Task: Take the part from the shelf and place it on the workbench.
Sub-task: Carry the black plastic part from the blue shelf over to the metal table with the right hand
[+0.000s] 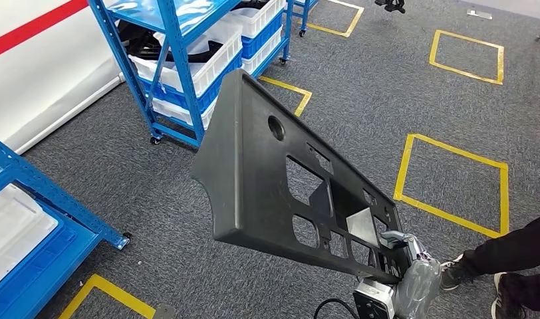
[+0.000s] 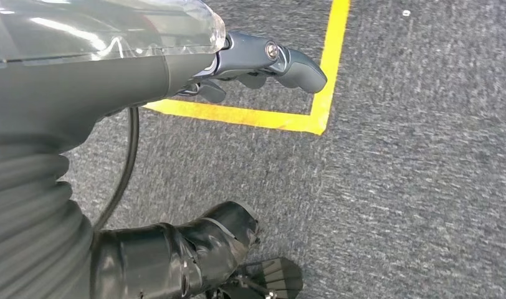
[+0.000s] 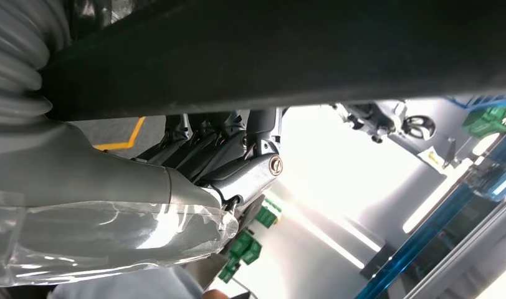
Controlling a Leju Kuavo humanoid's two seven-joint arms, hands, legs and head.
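Observation:
The part is a large dark grey plastic panel (image 1: 267, 173) with several cut-outs and a round hole. It hangs in the air over the carpet, tilted, its far end pointing toward the shelves. My right hand (image 1: 413, 272) grips its near lower corner. In the right wrist view the fingers (image 3: 216, 146) curl up against the panel's dark edge (image 3: 300, 50). My left hand (image 2: 257, 65) hangs over the floor and holds nothing, its thumb stretched out and its fingers loosely bent.
A blue wheeled shelf (image 1: 181, 73) with white bins stands at the back left. Another blue shelf (image 1: 34, 212) stands close on the left. Yellow tape squares (image 1: 453, 183) mark the grey carpet. A person's legs in dark clothes (image 1: 513, 256) are at the right edge.

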